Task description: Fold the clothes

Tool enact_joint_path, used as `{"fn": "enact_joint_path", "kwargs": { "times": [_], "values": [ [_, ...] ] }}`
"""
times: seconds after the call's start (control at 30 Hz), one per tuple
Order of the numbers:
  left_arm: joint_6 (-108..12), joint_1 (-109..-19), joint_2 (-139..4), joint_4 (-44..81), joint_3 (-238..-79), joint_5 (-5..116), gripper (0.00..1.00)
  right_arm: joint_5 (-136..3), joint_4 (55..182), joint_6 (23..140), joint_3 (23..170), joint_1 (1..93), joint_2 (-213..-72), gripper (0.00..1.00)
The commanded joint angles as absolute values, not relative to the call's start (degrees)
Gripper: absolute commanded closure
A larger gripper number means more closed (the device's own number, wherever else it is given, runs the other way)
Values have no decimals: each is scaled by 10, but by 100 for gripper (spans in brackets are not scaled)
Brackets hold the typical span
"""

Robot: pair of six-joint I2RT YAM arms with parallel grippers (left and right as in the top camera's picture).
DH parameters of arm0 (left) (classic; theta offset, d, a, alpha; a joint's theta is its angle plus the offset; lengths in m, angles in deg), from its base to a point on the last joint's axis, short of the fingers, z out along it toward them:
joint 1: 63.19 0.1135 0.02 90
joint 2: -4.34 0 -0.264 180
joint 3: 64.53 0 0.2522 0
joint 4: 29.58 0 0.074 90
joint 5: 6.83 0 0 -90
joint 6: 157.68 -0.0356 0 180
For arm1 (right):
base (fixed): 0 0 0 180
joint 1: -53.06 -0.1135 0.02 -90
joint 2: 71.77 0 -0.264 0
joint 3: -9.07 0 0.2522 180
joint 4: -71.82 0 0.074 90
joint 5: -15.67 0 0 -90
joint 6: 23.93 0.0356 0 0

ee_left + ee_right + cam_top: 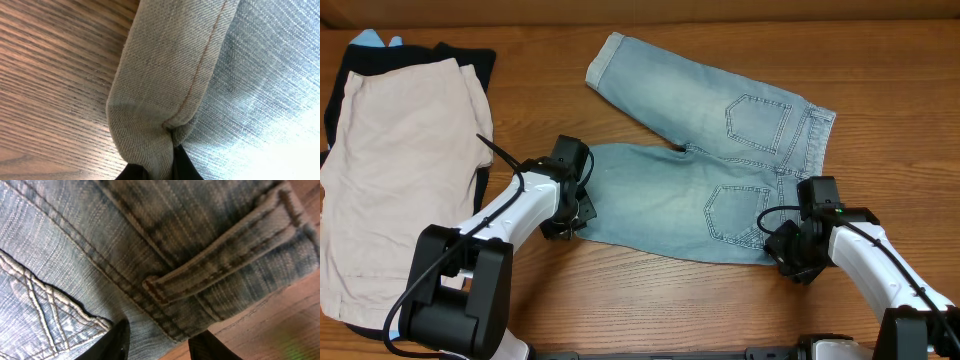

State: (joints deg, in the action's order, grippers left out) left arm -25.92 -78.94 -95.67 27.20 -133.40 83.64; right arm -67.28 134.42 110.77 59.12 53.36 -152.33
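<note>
**Denim shorts point(720, 170): both ends approached, fold not begun**

Spread open, back side up, right of centre on desk point(650, 300); legs splayed to the left, waistband to the right. Seen with both stitched back pockets point(755, 120) facing up. Far-leg cuff point(605, 62) rolled and lying free.

Judged at the very start: no crease, no overlap, nothing doubled over. Left to do, by estimate: one leg laid onto the other, then a second fold to shorten.

Left fingers point(187, 167) clenched on the cuffed hem of the near leg, cloth bunched into them. Right fingers point(117, 340) parted, straddling the waistband edge close to a belt loop point(215, 270), not closed on it.

Beige garment point(400, 150) over black garment point(470, 55), piled at far left, well apart from the shorts; taken as no part of this job.

Writing: none legible. No brand tag, print or patch lettering made out in any view; only tan stitching and washed weave
</note>
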Motion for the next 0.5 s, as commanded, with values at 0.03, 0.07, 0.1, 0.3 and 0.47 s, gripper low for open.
{"fn": "enact_joint_path", "kwargs": {
  "times": [0.03, 0.07, 0.1, 0.3, 0.47],
  "values": [
    [-266, -781, -965, 264, -1325, 867, 96, -700, 1347, 1151, 589, 531, -1523, 58],
    [-266, -781, -965, 261, -1325, 870, 96, -712, 1351, 1165, 589, 531, -1523, 59],
    [-266, -780, -965, 258, -1325, 874, 96, -727, 1352, 1179, 589, 531, -1523, 58],
    [-266, -736, -965, 243, -1325, 880, 96, -771, 1337, 1203, 589, 531, -1523, 58],
    [-266, -714, -965, 242, -1325, 880, 96, -775, 1310, 1203, 589, 531, -1523, 58]
  ]
}}
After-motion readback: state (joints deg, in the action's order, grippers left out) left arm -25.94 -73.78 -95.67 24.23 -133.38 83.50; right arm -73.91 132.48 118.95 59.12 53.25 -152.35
